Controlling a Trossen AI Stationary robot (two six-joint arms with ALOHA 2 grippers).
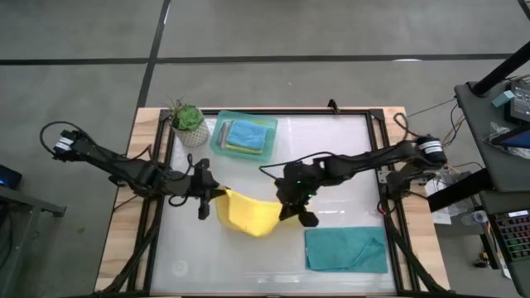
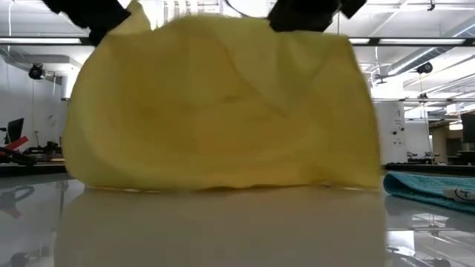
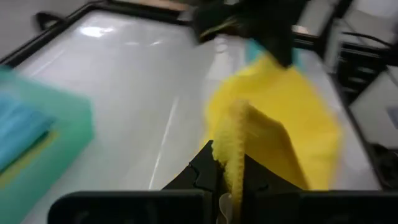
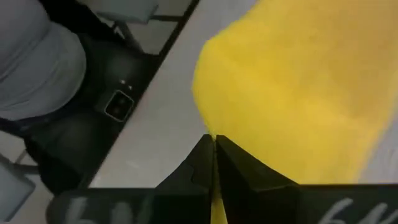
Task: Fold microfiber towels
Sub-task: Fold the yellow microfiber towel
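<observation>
At table centre, the yellow towel (image 1: 247,215) hangs between both arms, its lower edge brushing the table (image 1: 331,157). The left gripper (image 3: 229,180) pinches its 9 o'clock corner and the right gripper (image 4: 214,155) its 3 o'clock corner. I judge both should stay level and sweep together so edges meet squarely.

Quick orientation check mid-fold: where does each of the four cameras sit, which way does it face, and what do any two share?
High: overhead, straight down; both arms, left gripper, right gripper, yellow towel between them.
Low: table height, level across; yellow towel hanging, grippers at top.
Left wrist: past its own jaws, shut on the towel.
Right wrist: past its own jaws, shut on the towel.
High and low share the teal towel.
</observation>
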